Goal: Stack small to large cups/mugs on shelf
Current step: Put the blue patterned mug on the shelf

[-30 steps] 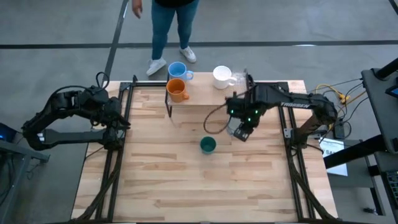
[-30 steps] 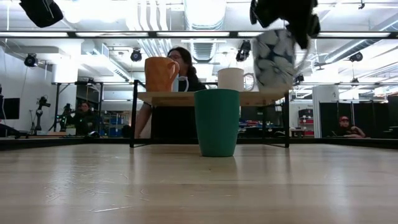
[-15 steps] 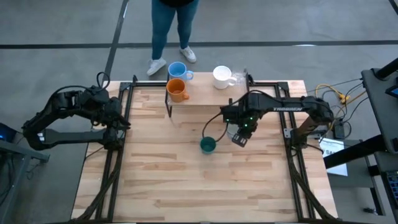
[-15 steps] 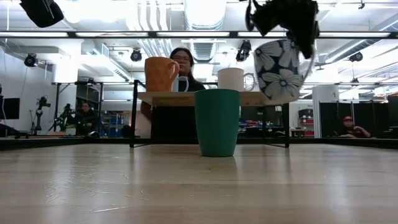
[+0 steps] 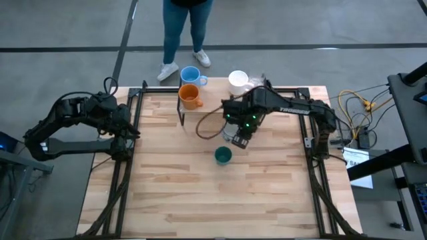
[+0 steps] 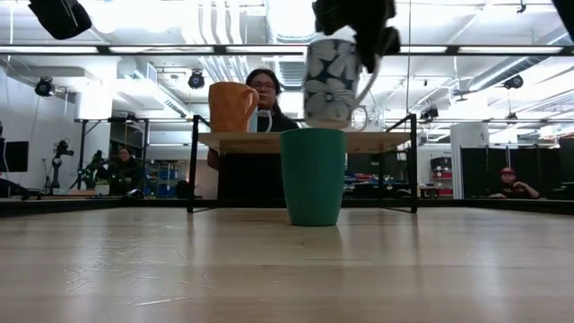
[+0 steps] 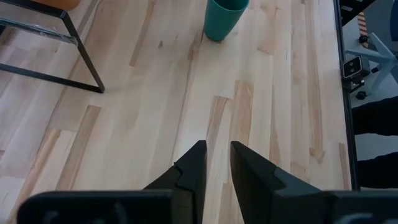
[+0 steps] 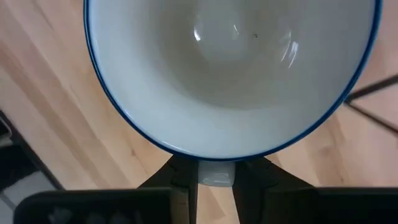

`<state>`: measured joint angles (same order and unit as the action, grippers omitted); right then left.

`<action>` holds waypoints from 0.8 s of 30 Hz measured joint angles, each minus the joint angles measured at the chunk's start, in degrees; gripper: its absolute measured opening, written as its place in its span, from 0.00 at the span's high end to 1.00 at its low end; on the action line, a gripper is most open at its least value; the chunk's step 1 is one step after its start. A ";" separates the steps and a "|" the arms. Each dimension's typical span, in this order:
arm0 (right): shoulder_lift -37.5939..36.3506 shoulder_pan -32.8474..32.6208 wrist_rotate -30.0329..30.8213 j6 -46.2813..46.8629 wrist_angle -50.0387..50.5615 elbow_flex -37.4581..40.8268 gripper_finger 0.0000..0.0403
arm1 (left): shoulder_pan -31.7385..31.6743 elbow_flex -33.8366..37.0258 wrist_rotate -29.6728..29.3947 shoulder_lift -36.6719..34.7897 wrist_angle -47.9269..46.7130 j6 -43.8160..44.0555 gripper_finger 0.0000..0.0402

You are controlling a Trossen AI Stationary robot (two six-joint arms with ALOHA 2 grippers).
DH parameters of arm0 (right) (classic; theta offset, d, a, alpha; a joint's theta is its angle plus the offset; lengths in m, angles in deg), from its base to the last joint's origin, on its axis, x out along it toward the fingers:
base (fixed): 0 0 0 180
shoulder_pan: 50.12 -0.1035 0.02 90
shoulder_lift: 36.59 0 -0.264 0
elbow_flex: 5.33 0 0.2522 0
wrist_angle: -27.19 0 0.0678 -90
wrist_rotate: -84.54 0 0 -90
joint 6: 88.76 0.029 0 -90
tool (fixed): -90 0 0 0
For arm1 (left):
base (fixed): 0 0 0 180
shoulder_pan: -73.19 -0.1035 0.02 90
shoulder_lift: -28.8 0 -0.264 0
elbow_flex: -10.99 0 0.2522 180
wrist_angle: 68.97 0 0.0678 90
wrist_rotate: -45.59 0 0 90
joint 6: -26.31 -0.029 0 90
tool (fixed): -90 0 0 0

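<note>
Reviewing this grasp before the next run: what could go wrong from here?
1. The right gripper pinches only the handle of the floral mug, held in the air; it might slip or swing.
2. The mug hangs near the green cup; a low pass could knock it over.
3. The shelf already carries the orange mug and other mugs, so placing could bump them.

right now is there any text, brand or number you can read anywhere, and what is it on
Right arm: pale lettering along its link, reading TROSSEN.
Small label beside the table: blurred, unreadable.
Floral mug held by the right gripper: only a flower pattern, no words.
Green cup, orange mug, shelf: no text.
</note>
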<state>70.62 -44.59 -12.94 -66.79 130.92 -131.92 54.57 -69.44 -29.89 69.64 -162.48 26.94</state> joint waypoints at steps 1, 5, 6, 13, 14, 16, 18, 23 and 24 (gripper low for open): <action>0.75 0.58 0.00 -0.46 0.02 -1.22 0.86 | 0.00 0.00 0.00 0.02 0.00 0.00 0.86; 2.85 2.72 -0.05 -2.04 -0.01 -5.24 0.86 | 0.00 0.00 0.00 0.00 0.00 -0.01 0.86; 3.08 3.17 -0.16 -2.41 0.10 -5.96 0.86 | -0.01 0.00 0.00 0.00 0.00 0.01 0.86; 2.24 7.45 -0.47 -3.60 0.07 -8.23 0.86 | 0.01 0.00 0.00 0.00 0.00 -0.01 0.86; 1.93 8.06 -0.36 -3.60 0.06 -8.14 0.86 | 0.00 0.00 0.00 0.00 0.00 -0.01 0.86; 1.23 9.23 -0.31 -3.85 0.07 -7.47 0.86 | 0.00 0.00 0.00 0.00 0.00 -0.01 0.86; 1.15 10.03 -0.20 -4.28 0.27 -7.03 0.86 | -0.01 0.00 0.00 0.00 0.00 -0.01 0.86; 1.20 11.68 0.05 -5.59 0.07 -6.92 0.86 | 0.00 0.00 0.00 -0.02 0.00 -0.01 0.86; 1.19 11.98 0.29 -5.85 0.07 -6.92 0.86 | -0.01 0.00 0.00 -0.02 0.00 -0.01 0.86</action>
<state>71.81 -32.62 -12.65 -72.63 130.99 -138.84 54.56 -69.44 -29.89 69.62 -162.48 26.93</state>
